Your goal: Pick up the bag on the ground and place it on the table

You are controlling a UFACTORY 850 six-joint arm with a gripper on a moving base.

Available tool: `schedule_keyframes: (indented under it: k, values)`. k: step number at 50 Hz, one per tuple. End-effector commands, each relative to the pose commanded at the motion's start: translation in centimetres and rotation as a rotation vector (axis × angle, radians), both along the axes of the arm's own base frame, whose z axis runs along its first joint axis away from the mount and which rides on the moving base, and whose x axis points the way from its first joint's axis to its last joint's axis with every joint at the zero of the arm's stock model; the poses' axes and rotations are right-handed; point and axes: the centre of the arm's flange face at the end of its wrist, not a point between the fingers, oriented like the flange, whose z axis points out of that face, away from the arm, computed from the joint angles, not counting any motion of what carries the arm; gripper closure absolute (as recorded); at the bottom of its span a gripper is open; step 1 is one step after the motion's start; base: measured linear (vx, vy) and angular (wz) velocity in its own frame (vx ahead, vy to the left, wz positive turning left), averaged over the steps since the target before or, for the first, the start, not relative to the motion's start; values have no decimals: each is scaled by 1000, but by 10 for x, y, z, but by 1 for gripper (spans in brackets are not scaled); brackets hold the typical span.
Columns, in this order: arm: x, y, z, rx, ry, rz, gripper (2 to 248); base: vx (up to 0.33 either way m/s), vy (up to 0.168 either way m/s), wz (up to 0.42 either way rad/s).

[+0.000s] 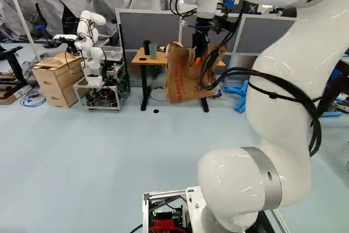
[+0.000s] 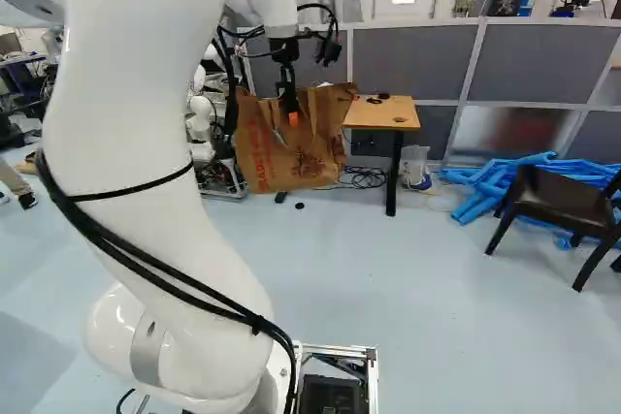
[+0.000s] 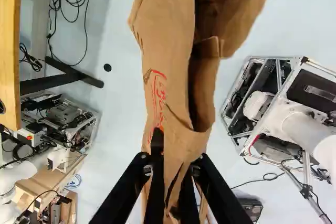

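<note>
Bag (image 1: 179, 80) hangs on the base side of the table (image 2: 406, 115), mouth upward, broad printed face toward the base. The gripper (image 2: 292, 115) pinches its rim between both fingers; from there the mouth's long opening runs ahead. Only the left base view shows a green cup (image 1: 153, 52) on the table. The wrist view reveals floor (image 3: 121, 95) between bag and table edge.

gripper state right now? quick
Gripper: closed on the upper part of the brown paper bag, with a finger on each side of the paper.
</note>
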Motion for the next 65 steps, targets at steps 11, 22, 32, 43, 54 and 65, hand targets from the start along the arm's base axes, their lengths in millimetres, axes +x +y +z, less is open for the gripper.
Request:
schedule_keyframes:
  k: [11,22,32,43,54,65]
  values:
    - [4,-2,17,-1,-15,-3,229,0,0,0]
    - [9,-4,33,-3,-50,-5,229,0,0,0]
    - [12,-4,38,-4,-63,-5,229,0,0,0]
    - [12,-4,38,-4,-63,-5,229,0,0,0]
    - [12,-4,38,-4,-63,-5,229,23,0,-2]
    - [12,-4,38,-4,-63,-5,229,134,-4,9]
